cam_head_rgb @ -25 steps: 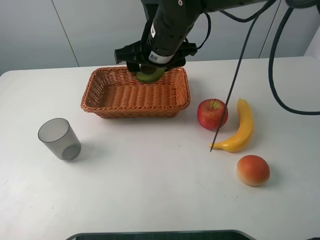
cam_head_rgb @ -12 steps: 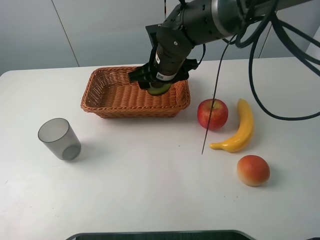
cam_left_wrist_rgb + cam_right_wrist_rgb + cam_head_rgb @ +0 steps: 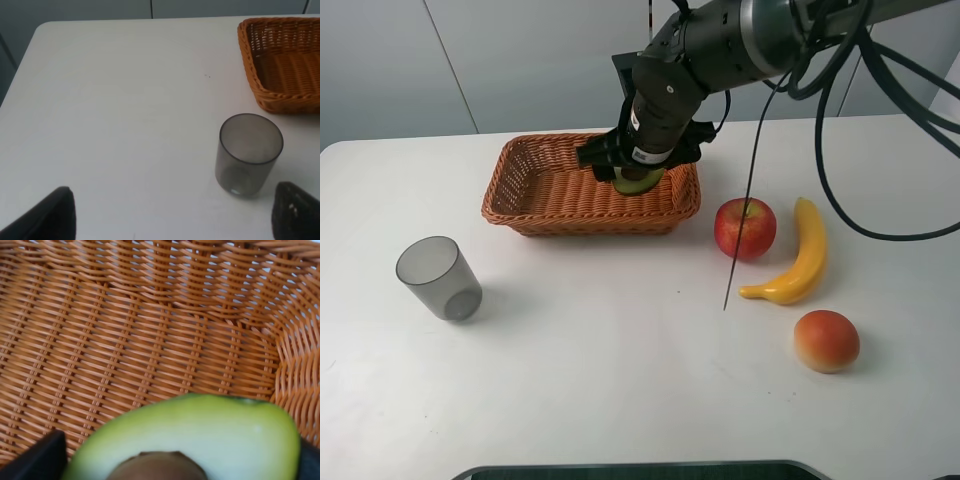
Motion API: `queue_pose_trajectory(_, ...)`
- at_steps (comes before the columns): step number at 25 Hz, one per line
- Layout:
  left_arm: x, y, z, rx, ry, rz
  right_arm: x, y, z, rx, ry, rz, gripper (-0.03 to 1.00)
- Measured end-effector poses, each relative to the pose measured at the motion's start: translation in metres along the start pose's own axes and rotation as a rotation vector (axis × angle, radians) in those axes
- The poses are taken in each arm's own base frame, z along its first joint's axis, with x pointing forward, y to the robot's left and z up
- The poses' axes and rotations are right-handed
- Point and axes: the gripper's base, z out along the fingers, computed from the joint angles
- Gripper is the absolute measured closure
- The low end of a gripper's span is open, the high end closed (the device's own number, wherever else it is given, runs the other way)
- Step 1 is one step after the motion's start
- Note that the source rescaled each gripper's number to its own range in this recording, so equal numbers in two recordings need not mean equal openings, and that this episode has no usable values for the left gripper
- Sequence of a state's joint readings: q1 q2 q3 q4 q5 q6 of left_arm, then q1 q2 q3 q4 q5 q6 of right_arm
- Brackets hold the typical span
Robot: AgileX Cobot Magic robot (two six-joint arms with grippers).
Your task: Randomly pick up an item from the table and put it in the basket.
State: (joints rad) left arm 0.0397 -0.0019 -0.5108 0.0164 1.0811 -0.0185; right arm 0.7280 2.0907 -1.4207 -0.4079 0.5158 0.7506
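Note:
My right gripper [image 3: 638, 176] is shut on the halved avocado [image 3: 638, 183] and holds it low inside the right end of the wicker basket [image 3: 535, 218]. In the right wrist view the avocado [image 3: 210, 430] shows yellow-green flesh and a brown pit, cut face toward the camera, just above the basket's woven floor [image 3: 125, 330]. I cannot tell whether it touches the floor. My left gripper [image 3: 170, 220] is open and empty above the white table [image 3: 110, 100], near the cup; the exterior high view does not show it.
A grey translucent cup [image 3: 440, 279] stands at the left, also in the left wrist view [image 3: 248, 152]. A red apple [image 3: 745, 228], a banana [image 3: 798, 258] and an orange-red peach [image 3: 826, 341] lie right of the basket. A thin dark cable [image 3: 740, 230] hangs by the apple.
My right gripper has come down with the avocado from above the basket's far rim into the basket, slightly to the right. It has barely moved in the last half second.

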Motion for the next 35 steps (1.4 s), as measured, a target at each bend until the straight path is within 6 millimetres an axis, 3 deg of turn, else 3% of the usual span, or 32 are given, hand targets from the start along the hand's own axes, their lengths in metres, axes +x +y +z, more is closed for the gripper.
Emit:
queue_pose_trajectory(2,0.0,0.0,0.0,0.0,0.0,0.0,-0.001,0.0,-0.002,-0.001,-0.001,0.003,0.07)
queue_pose_trajectory(4,0.0,0.0,0.0,0.0,0.0,0.0,-0.003,0.0,-0.006,-0.004,-0.01,0.005,-0.01)
queue_pose_trajectory(12,0.0,0.0,0.0,0.0,0.0,0.0,-0.005,0.007,-0.033,-0.026,-0.004,0.03,-0.03)
queue_pose_trajectory(16,0.0,0.0,0.0,0.0,0.0,0.0,0.005,-0.002,-0.049,-0.055,0.057,0.049,-0.03)
queue_pose_trajectory(25,0.0,0.0,0.0,0.0,0.0,0.0,0.042,-0.079,-0.089,-0.012,0.207,0.148,-0.03)
queue_pose_trajectory(35,0.0,0.0,0.0,0.0,0.0,0.0,0.111,-0.17,-0.156,0.056,0.168,0.372,-0.03)
